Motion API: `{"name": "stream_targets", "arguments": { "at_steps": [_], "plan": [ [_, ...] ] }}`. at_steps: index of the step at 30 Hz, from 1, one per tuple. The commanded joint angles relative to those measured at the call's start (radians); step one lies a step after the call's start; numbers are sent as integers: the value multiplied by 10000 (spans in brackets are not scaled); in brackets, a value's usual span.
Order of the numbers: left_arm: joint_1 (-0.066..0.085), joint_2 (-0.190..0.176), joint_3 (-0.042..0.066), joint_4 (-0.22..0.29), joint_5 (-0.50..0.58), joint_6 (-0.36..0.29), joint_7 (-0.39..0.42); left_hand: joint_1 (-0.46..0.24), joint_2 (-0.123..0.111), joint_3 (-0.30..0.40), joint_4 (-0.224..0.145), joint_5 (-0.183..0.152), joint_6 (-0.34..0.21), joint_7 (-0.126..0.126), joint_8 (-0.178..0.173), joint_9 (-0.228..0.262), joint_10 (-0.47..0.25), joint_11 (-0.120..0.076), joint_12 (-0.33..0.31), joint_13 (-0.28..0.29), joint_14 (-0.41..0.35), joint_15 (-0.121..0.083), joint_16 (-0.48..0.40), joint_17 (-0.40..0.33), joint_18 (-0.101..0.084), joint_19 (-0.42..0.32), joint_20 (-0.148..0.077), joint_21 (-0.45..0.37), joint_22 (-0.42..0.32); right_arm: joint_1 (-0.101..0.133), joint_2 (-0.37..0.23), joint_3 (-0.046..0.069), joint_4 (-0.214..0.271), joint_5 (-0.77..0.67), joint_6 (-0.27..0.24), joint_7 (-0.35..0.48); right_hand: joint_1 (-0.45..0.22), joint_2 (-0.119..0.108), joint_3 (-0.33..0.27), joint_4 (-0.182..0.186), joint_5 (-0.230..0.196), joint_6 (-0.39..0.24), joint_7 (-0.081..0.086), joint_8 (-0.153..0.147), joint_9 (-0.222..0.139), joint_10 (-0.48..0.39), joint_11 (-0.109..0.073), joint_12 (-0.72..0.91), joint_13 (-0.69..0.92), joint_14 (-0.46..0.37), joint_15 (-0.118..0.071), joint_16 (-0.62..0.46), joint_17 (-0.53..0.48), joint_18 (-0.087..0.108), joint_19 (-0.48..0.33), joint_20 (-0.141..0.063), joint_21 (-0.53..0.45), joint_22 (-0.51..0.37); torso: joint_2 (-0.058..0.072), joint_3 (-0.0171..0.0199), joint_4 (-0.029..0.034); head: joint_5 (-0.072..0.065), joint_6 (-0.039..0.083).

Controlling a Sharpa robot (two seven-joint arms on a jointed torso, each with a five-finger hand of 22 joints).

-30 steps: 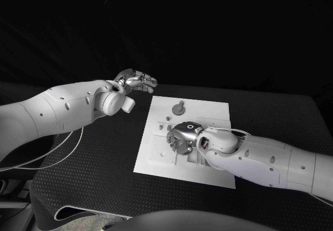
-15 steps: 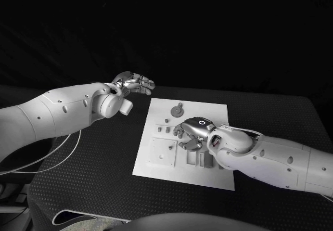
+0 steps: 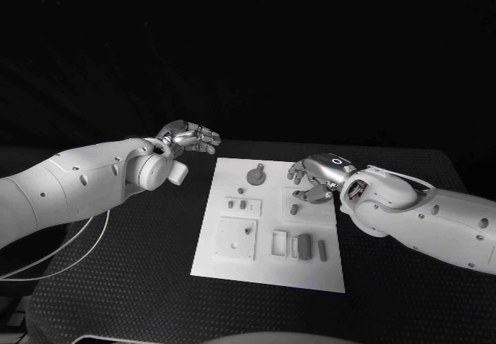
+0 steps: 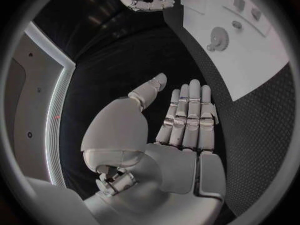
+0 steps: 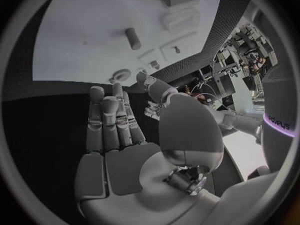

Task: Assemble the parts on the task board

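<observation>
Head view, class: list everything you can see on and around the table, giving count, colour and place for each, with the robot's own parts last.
table: one, black, under everything.
task board: one, white, middle of the table.
round gear-like part: one, grey, far end of the board.
small peg parts: four, grey, left half of the board.
flat blocks and pin: a row, grey, near right part of the board.
cable: one, white, under the left arm.
left hand: one, silver, empty, beyond the board's far left corner.
right hand: one, silver, empty, above the board's far right part.
</observation>
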Motion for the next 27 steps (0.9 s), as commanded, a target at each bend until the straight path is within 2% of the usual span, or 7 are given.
{"name": "stream_targets", "arguments": {
  "at_steps": [1,4,9,13,16,21,27],
  "plan": [
    [14,-4,8,51,45,92,102,-98,6,-28,3,29,4,19,68,-14,9,11,13,-12,85,-12,-46,16,-75,49,29,-48,-7,32,-91,-2,5,130,648,-94,46,-105,-3,71,30,-66,-67,5,-23,-81,-33,-15,-16,-11,-87,-4,-9,169,-69,-5,46,193,3,2,-2,-83,48],
    [14,-25,8,57,45,86,107,-96,7,-27,2,29,7,14,71,-14,12,8,15,-14,87,-12,-50,21,-75,50,29,-48,-6,32,-100,-4,-32,-64,1207,-210,-52,-267,-48,248,32,-265,-186,-65,-68,-278,-13,-104,-69,-89,-72,-59,-27,169,-162,31,6,185,0,12,-4,-128,61],
    [14,-64,8,77,45,85,118,-97,3,-29,2,28,8,12,72,-15,14,8,15,-16,88,-12,-54,25,-75,49,29,-48,-6,28,-42,-17,-37,-274,1830,-219,-195,-587,-119,586,27,-632,-442,-157,-142,-930,292,-378,-214,-557,243,-126,0,158,-601,196,-151,200,3,19,3,-141,52],
    [14,-70,8,81,45,93,117,-99,1,-31,3,28,7,12,73,-16,14,8,15,-18,89,-12,-57,28,-74,49,30,-48,-6,20,56,-74,-122,-281,2080,-194,-239,-640,-249,698,26,-734,-499,-112,-159,-1502,448,-582,-353,-953,394,-188,-11,149,-968,342,-267,197,-2,4,5,-183,45],
    [13,-67,7,79,45,102,114,-100,-1,-32,3,27,6,12,73,-17,14,9,14,-20,90,-12,-60,31,-75,49,30,-48,-6,-28,126,-117,-157,-286,2171,-194,-222,-651,-307,736,25,-1099,-642,-238,-257,-1793,494,-660,-482,-1099,438,-212,-42,166,-1113,423,-311,195,-3,3,16,-194,31],
    [11,-40,7,36,45,134,119,-101,-2,-32,3,27,3,13,72,-18,13,10,13,-22,91,-12,-64,36,-75,49,30,-49,-6,-124,227,-170,-239,-457,2198,-167,-137,-643,-335,731,31,-1415,-509,-321,-327,-1911,392,-641,-595,-1136,348,-209,-71,169,-1164,459,-308,196,-9,-8,22,-164,0],
    [9,-15,6,-8,45,152,120,-104,0,-33,5,27,0,14,72,-20,13,11,12,-25,91,-11,-69,41,-75,49,31,-49,-5,-184,308,-232,-237,-747,2038,-239,246,-408,-222,646,25,-904,-242,115,-214,-1182,118,-138,-555,-923,71,-94,-95,169,-1004,386,-164,203,-9,-10,17,-162,-28]
  ]
}}
